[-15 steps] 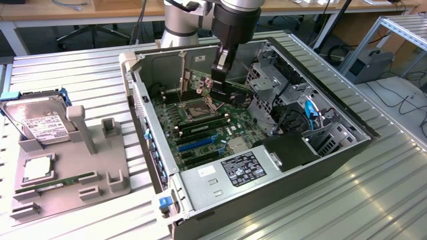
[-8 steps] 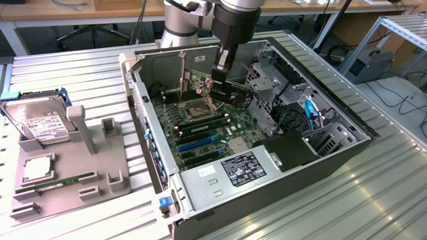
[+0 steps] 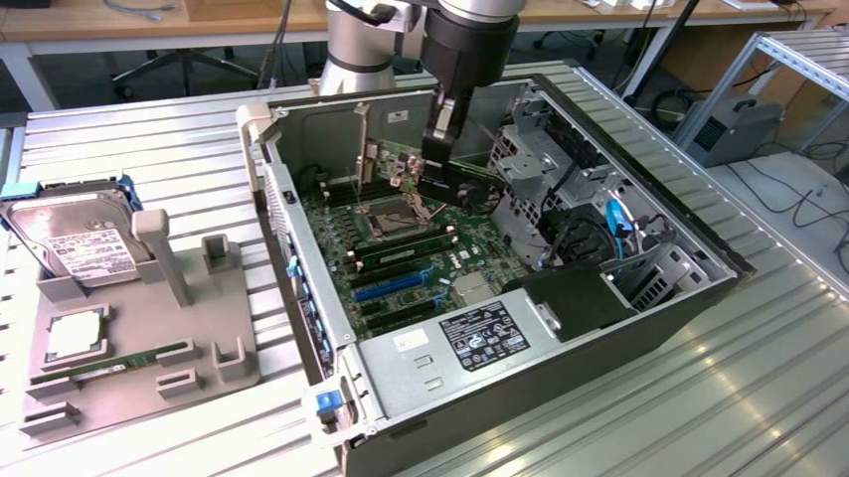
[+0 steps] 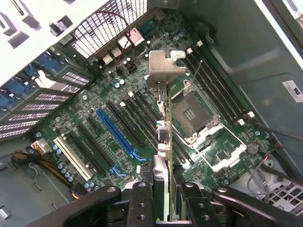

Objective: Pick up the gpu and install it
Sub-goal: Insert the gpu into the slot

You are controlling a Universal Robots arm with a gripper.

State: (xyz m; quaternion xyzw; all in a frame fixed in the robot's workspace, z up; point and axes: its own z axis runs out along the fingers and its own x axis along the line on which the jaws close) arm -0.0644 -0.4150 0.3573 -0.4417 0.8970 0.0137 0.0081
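Hanging edge-on, clamped in the pincer (image 4: 163, 210), the gpu (image 4: 164, 113) is held over the motherboard (image 4: 109, 127), at one o'clock from the socket (image 3: 398, 211) in the exterior view. Judged light, stiff, fragile; bare edges are best gripped.

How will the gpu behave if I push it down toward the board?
Probably stiff: the gpu hangs straight, edge-on, from the gripper. The thin card could pivot between the fingers, since its metal bracket sits far from the grip. Likely fragile; small parts show along it.
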